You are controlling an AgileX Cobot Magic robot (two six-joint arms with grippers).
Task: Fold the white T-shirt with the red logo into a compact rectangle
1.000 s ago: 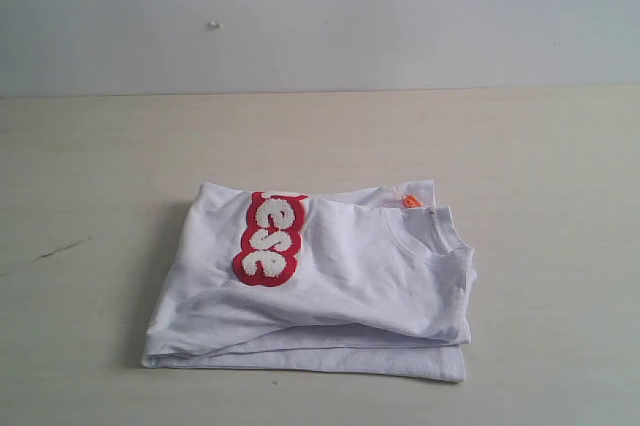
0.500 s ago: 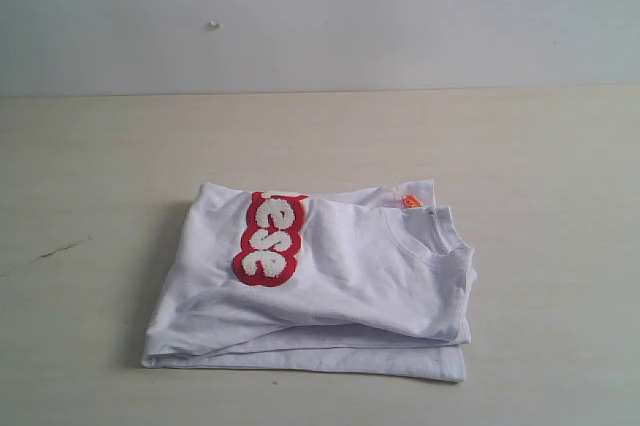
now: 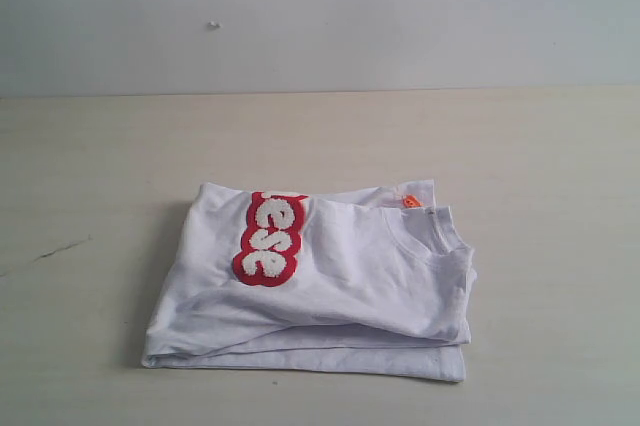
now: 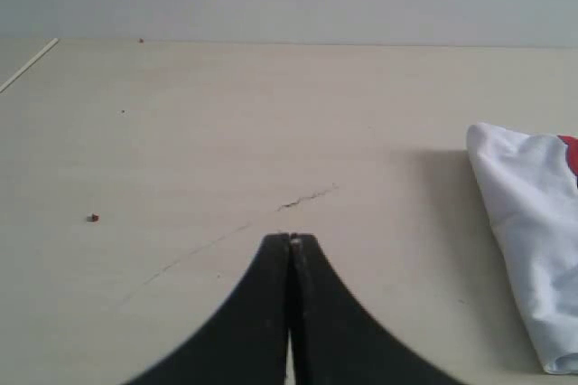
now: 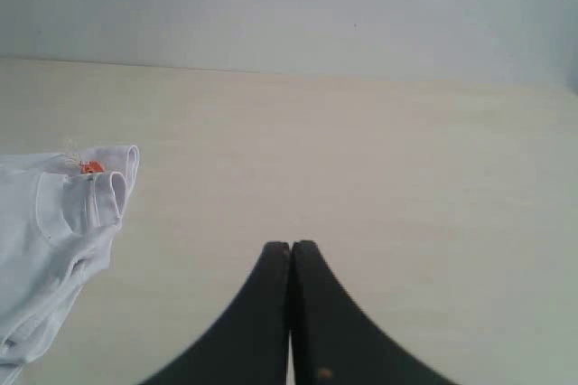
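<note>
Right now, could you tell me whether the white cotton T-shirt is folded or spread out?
Folded: the white cotton T-shirt lies in stacked layers, only part of its red logo showing.

Fingers (image 4: 265, 313) pressed together; white T-shirt (image 4: 526, 227) lies apart.

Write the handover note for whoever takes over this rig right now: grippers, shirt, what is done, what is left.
Left gripper: shut, empty, over bare table, off the shirt's edge.
Right gripper: shut, empty, also clear of the shirt.
White T-shirt: folded into a stacked, roughly rectangular bundle mid-table. The red logo is on top, part of it tucked under a fold. The orange neck tag shows at the bundle's far right corner.
Done: the folds appear made.
Left: probably nothing; at most, square up the uneven lower layers along the near edge.
</note>
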